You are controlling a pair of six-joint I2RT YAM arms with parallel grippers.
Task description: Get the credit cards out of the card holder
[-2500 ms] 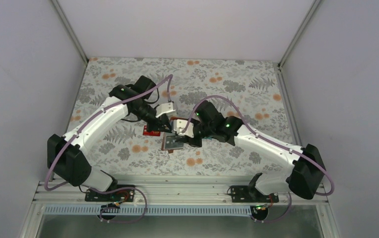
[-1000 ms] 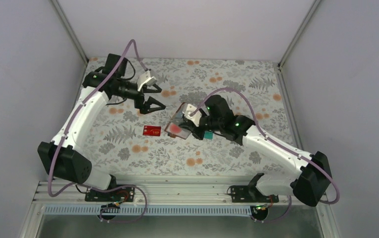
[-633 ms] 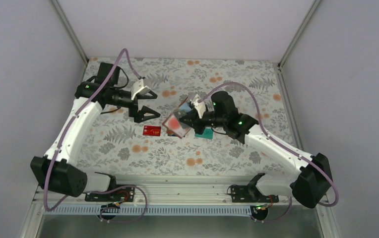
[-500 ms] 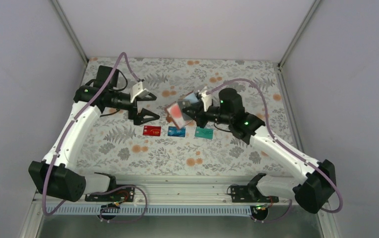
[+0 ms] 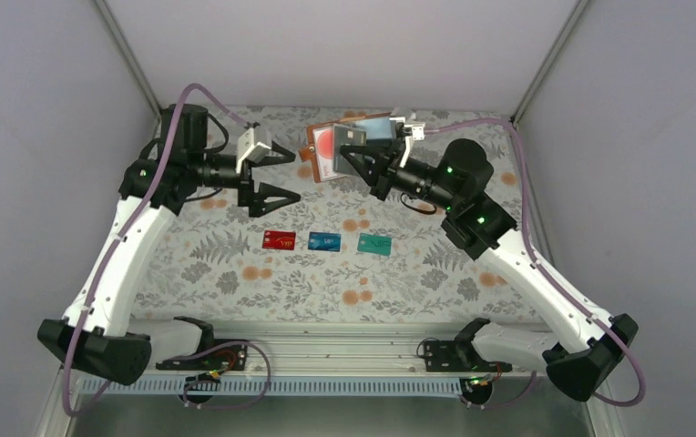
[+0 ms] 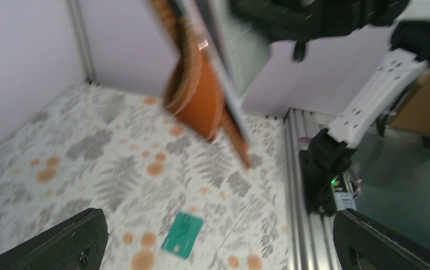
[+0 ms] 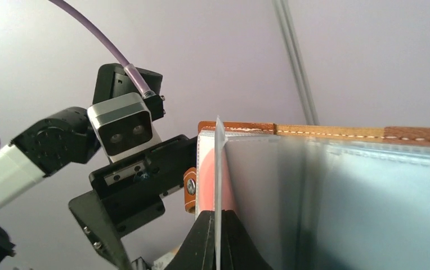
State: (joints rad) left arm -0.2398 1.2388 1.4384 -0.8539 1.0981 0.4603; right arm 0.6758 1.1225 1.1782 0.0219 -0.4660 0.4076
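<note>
Evidently emptying is under way: the right gripper (image 5: 355,155), clamped on an inner pocket leaf, holds the brown card holder (image 5: 312,138) aloft over the table's (image 5: 235,273) far edge. The red card (image 5: 279,239), blue card (image 5: 324,241) and teal card (image 5: 374,244) lie mid-table. The left gripper (image 5: 285,175) hangs wide and empty, and likely plucks the dark grey card next.

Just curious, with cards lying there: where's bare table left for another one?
Bare: the strip between the card row and the rail; also left of the red card. Crowded: the far edge, where the right gripper holds the holder beside the left gripper.
</note>
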